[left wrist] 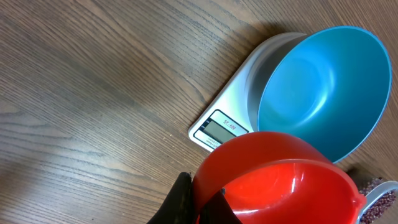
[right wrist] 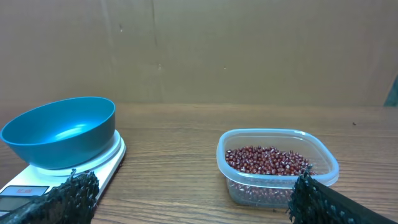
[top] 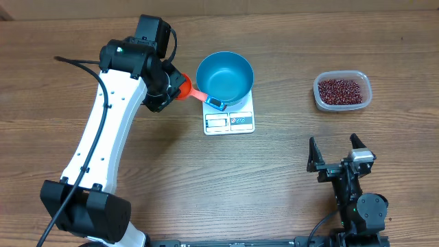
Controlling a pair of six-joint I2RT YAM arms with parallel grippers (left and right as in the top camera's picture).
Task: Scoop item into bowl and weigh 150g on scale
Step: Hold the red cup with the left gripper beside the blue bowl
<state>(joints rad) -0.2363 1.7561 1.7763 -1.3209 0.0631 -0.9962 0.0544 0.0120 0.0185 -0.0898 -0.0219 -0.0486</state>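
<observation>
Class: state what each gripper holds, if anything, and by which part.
Left gripper holds the red scoop at its cup end; the right gripper holds nothing.

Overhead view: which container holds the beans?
The clear plastic tub at the table's right, filled with red-brown beans; the blue bowl on the scale is empty.

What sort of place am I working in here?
Probably a robot test bench, not a kitchen: wood-grain table, plain brown board backdrop, and a scale, blue bowl and clear tub of beans laid out.
</observation>
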